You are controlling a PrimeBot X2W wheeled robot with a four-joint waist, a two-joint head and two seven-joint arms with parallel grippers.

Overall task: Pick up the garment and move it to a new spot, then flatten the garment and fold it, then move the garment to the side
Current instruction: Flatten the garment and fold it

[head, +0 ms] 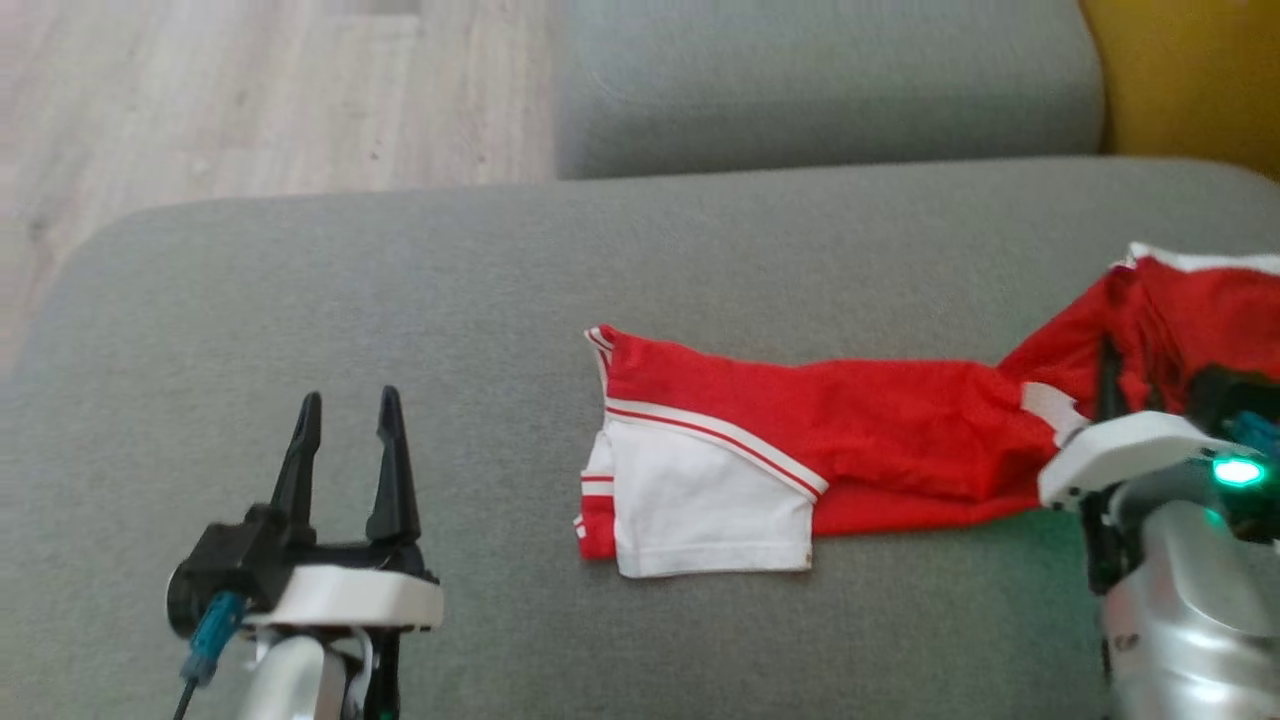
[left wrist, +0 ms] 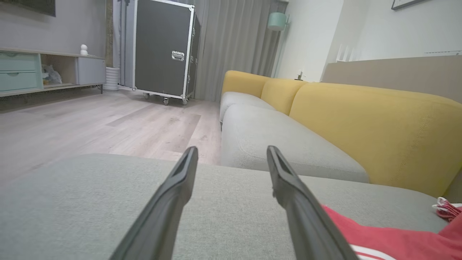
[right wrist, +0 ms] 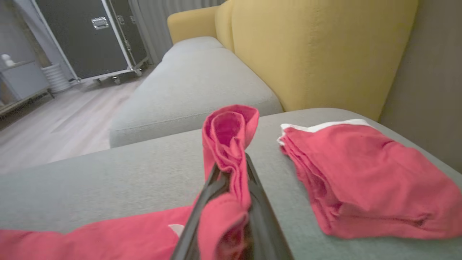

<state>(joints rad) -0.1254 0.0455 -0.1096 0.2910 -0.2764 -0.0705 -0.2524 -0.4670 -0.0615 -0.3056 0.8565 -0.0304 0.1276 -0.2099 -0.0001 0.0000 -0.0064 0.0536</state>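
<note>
First, head view: the red-and-white garment [head: 850,420] lies stretched across the grey sofa seat [head: 300,300], centre to right; the left gripper [head: 350,400] sits near left. Left wrist view: its fingers [left wrist: 168,209] are spread, empty. Right wrist view: the right gripper [right wrist: 232,173] clenches a bunched red fold.

The left gripper [head: 349,400], two long dark fingers on a white wrist [head: 345,597], points forward with fingers spread wide. The right gripper [right wrist: 231,169] is pinched tight on a fold of the red fabric garment [right wrist: 229,126].

Head view looks down on grey cushion [head: 400,300] — wrist views low, close, facing yellow backrest [left wrist: 361,126]; all share garment [head: 850,420].
</note>
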